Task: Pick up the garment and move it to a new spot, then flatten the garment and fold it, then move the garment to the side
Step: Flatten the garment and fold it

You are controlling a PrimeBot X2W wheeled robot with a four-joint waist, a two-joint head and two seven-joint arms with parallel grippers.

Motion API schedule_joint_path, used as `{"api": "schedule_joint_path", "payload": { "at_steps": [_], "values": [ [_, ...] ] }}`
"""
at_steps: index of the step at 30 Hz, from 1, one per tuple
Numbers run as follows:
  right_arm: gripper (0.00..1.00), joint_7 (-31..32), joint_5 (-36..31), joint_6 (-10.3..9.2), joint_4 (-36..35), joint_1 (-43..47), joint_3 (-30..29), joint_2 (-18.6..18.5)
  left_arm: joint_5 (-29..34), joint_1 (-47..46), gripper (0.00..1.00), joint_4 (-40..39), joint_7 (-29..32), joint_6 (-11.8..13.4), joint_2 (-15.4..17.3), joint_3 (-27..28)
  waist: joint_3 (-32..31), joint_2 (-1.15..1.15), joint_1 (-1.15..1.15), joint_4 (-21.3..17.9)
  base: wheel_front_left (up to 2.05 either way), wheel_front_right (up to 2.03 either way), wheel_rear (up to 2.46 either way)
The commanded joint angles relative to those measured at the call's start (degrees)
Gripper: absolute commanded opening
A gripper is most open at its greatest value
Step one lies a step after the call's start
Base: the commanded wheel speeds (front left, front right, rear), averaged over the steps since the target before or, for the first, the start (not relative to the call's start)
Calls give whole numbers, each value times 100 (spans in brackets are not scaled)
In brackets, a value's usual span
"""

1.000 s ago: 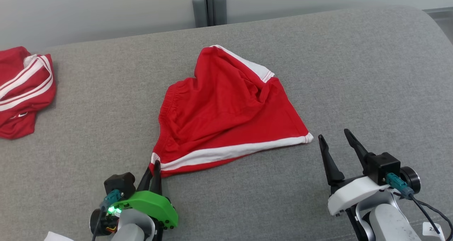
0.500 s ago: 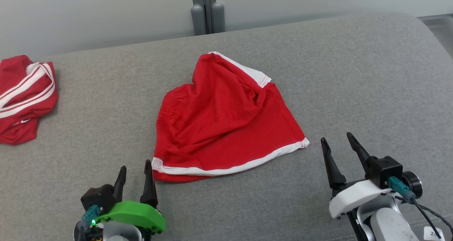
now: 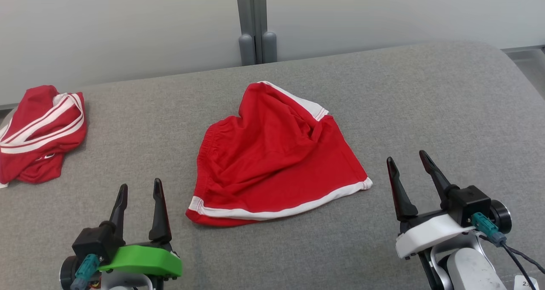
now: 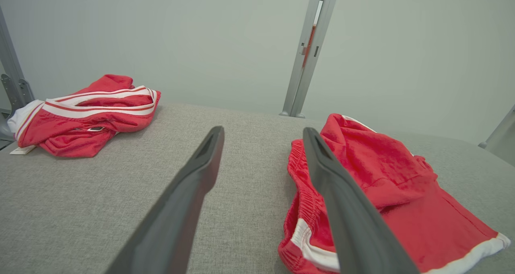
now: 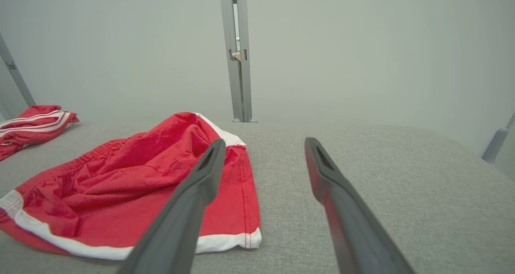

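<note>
Black fingers (image 3: 159, 213) of the left gripper (image 3: 140, 184) stand spread apart with nothing between them, low at 7 o'clock in the head view, just off the shorts' near left corner and not touching it. The right gripper (image 3: 406, 156), at 5 o'clock, is likewise spread wide and empty, its tips close to the white-hemmed right corner, with bare cloth-covered bench (image 3: 443, 94) between them. The red shorts (image 3: 276, 162) lie free near the middle of the bench, at about 1 o'clock from the left gripper and 10 o'clock from the right. The elastic waistband runs down the left edge, a white-trimmed hem runs along the near edge, and the far leg is bunched and lapped over itself towards 12 o'clock, with deep creases across the middle. A second red garment (image 3: 40, 132) with white stripes sits crumpled at the bench's far left, at 10 o'clock from the left gripper, well apart from the shorts. Beyond it all, a grey post (image 3: 254, 26) rises at 12 o'clock against a pale wall. As I judge it, the shorts are set down at a working spot, so the first move looks complete. Flattening has barely begun, given the wrinkles and the lapped leg, and the fold and the move aside remain undone.
</note>
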Motion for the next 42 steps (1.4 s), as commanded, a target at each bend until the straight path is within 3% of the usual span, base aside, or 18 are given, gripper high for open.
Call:
{"api": "schedule_joint_path", "payload": {
  "at_steps": [1, 20, 34, 42],
  "values": [
    [100, -18, -21, -8, -86, 74, -27, 27, 33, 111, 100, -68, -1, -18, 6, -18, -55, 0, 0, 19, 0, 0, 0],
    [100, -19, 428, -8, 158, -76, 1, 108, -90, 597, 100, -328, -2, 349, 6, -388, -98, 0, 0, 50, 0, 0, 0],
    [100, -19, 359, -8, 385, -102, 49, 110, 169, 456, 100, -45, -2, 229, 36, -454, -17, 0, 0, 40, 0, 0, 0],
    [100, -18, 241, -8, 821, -256, 169, 82, 543, -220, 100, 753, 464, -75, 341, -863, 144, 0, 0, -13, 0, 0, 0]
  ]
}}
